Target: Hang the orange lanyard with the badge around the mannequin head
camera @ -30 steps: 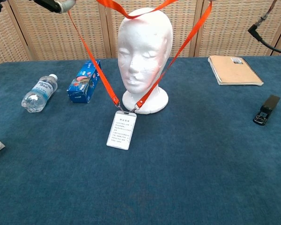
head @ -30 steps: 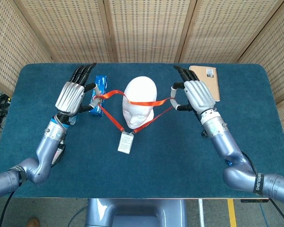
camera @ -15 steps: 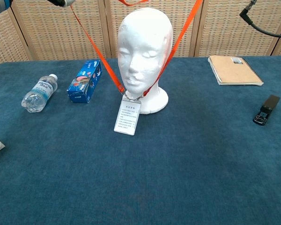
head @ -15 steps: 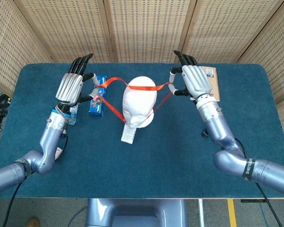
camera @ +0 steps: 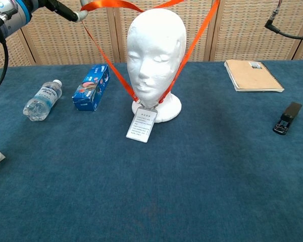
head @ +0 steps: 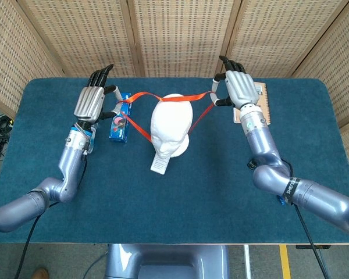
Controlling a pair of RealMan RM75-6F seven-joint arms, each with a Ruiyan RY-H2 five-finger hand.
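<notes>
A white foam mannequin head (head: 170,128) (camera: 155,55) stands upright at the table's middle. The orange lanyard (head: 186,97) (camera: 194,40) is stretched wide and runs over the back of its crown. Both straps come down past the face to the clip under the chin. The white badge (head: 159,164) (camera: 142,125) hangs there, its lower end on the cloth. My left hand (head: 92,103) pinches the loop's left side, other fingers straight. My right hand (head: 235,87) pinches the right side. In the chest view only my left wrist and fingertips (camera: 65,10) show, at the top edge.
A blue box (head: 118,123) (camera: 92,87) and a water bottle (camera: 42,100) lie left of the head. A tan spiral notebook (head: 262,102) (camera: 253,75) lies at the back right, a black stapler (camera: 287,118) nearer on the right. Wicker panels close the back.
Both hands moved further back, carrying the loop from the top of the head to behind its crown. The badge was drawn up and closer under the chin.
</notes>
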